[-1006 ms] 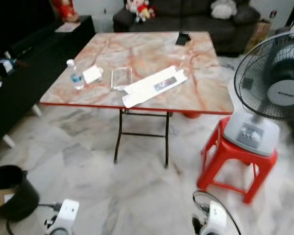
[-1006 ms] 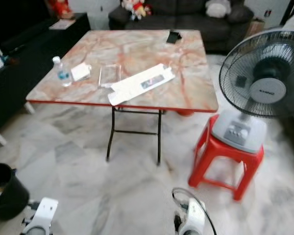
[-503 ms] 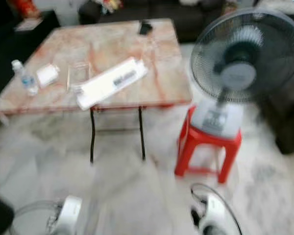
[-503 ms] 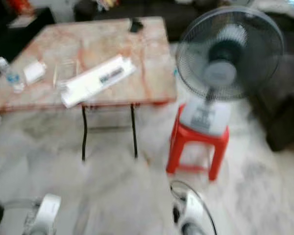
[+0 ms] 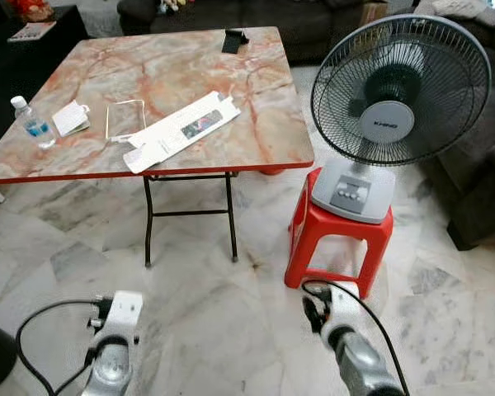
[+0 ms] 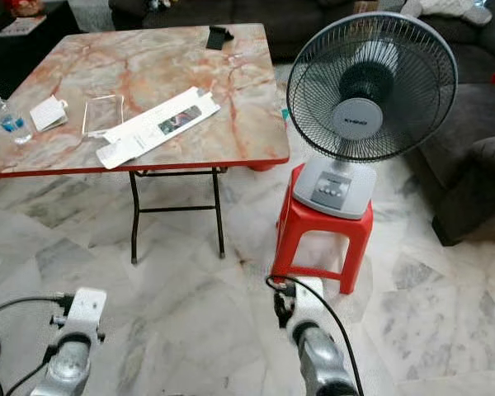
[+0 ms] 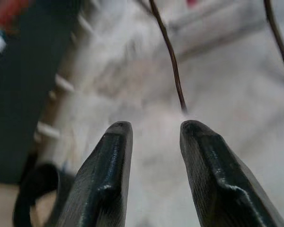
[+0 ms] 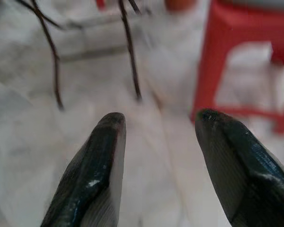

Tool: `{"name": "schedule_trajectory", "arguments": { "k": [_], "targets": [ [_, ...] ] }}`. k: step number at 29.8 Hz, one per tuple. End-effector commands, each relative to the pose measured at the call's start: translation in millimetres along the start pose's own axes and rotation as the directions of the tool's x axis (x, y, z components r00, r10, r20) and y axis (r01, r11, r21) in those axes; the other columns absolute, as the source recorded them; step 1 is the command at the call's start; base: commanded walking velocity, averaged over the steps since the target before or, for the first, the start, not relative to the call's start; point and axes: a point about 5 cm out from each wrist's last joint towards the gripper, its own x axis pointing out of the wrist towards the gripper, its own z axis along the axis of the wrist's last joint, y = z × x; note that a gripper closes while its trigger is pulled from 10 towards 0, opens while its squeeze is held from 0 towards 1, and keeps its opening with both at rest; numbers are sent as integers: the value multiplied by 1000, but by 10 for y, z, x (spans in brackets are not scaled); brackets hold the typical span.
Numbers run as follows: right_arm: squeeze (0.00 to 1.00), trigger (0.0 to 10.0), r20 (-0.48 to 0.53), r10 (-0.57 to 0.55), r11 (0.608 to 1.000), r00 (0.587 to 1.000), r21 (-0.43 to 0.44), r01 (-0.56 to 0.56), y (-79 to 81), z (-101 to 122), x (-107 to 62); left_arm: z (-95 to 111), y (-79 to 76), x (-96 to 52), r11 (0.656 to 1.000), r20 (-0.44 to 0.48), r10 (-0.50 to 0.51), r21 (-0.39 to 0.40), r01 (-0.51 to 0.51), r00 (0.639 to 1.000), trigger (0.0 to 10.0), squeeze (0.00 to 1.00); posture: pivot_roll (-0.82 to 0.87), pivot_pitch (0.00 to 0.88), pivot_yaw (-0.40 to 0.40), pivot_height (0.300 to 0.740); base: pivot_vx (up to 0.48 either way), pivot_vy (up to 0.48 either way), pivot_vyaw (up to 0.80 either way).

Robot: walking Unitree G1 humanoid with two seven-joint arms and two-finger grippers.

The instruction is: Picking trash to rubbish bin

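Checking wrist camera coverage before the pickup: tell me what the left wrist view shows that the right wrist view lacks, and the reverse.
Left wrist view: the left tool held open, with a black bin and a dark cabinet beyond it. Right wrist view: the right tool held open, with the red stool ahead. Shared: the marble floor, thin black table legs, and nothing held.

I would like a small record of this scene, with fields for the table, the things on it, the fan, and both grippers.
table: marble-pattern top, red edge, folding black legs
on table: water bottle, white packet, clear tray, long white box, black item at far edge
fan: grey fan on red stool, right of table
left gripper: open, empty, above floor
right gripper: open, empty, above floor
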Motion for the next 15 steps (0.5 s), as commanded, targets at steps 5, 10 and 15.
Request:
{"name": "schedule_trajectory", "arguments": {
  "k": [5,10,15],
  "targets": [
    [0,10000,262,117,992,958,-69,-103,281,607,166,640,-8,170,1000,258,14,-22,-8,966,10000,0,90,123,31,728,0,0,0],
    [0,10000,396,218,975,892,-135,-178,556,932,187,1008,-59,149,999,400,0,-38,17,916,10000,0,90,114,35,728,0,0,0],
    [0,10000,506,257,966,823,-134,-219,757,1215,162,1201,-57,136,994,445,30,-104,19,895,10000,1000,92,104,38,728,0,0,0]
  ]
}}
